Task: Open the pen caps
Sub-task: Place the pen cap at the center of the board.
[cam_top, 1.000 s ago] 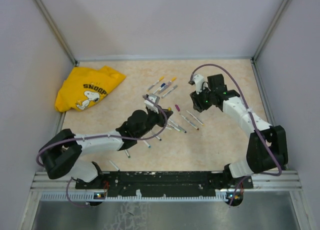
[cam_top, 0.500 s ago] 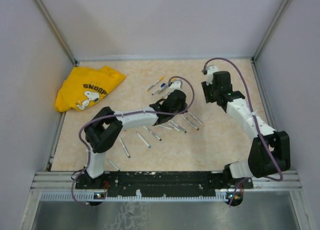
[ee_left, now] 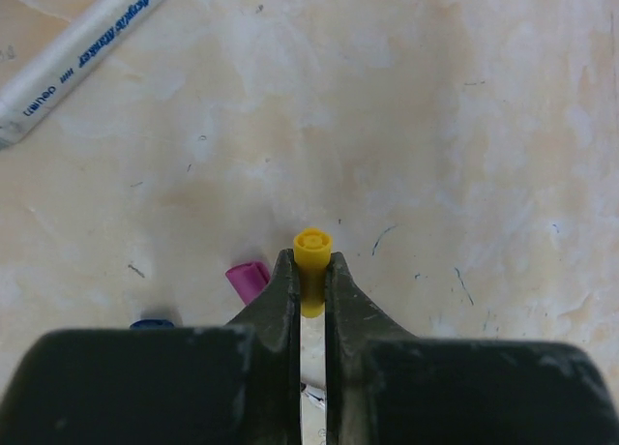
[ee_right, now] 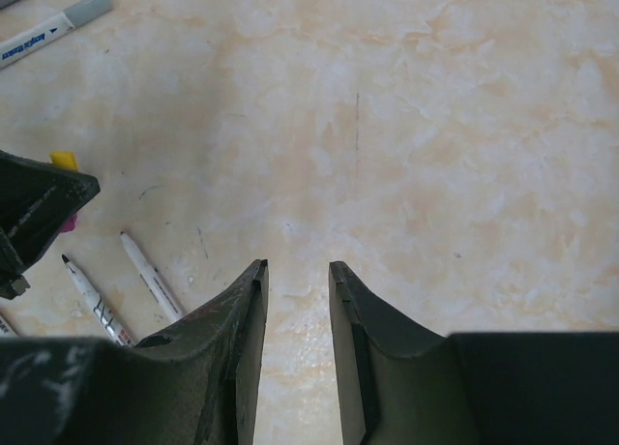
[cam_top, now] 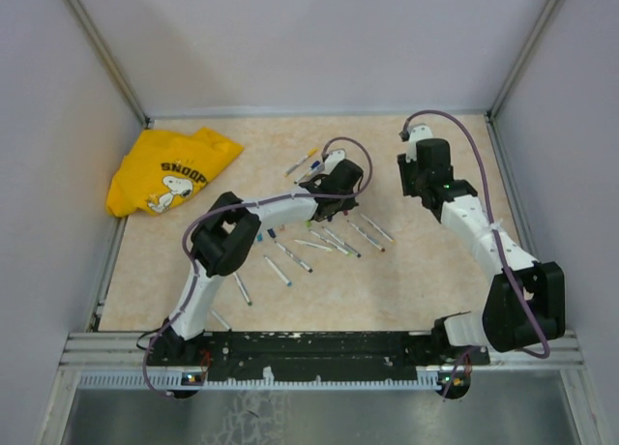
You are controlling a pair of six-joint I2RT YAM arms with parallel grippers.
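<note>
In the left wrist view my left gripper (ee_left: 309, 263) is shut on a small yellow pen cap (ee_left: 312, 244), which sticks out past the fingertips just above the table. A magenta cap (ee_left: 249, 279) and a blue cap (ee_left: 152, 323) lie loose on the table to its left. From above, the left gripper (cam_top: 340, 199) reaches over the scattered grey-white pens (cam_top: 329, 240). My right gripper (ee_right: 297, 271) is open, with nothing between its fingers, over bare table. It hangs at the right (cam_top: 414, 186), apart from the left one. Two uncapped pens (ee_right: 150, 276) lie to its left.
A yellow Snoopy shirt (cam_top: 169, 174) lies crumpled at the back left. More capped pens (cam_top: 309, 164) lie behind the left gripper, and a few barrels (cam_top: 276, 269) nearer the front. Grey walls close in the table on three sides.
The left arm has come down close to the table, keeping the yellow cap. The right gripper has drawn back to the right, and its jaws have narrowed.
</note>
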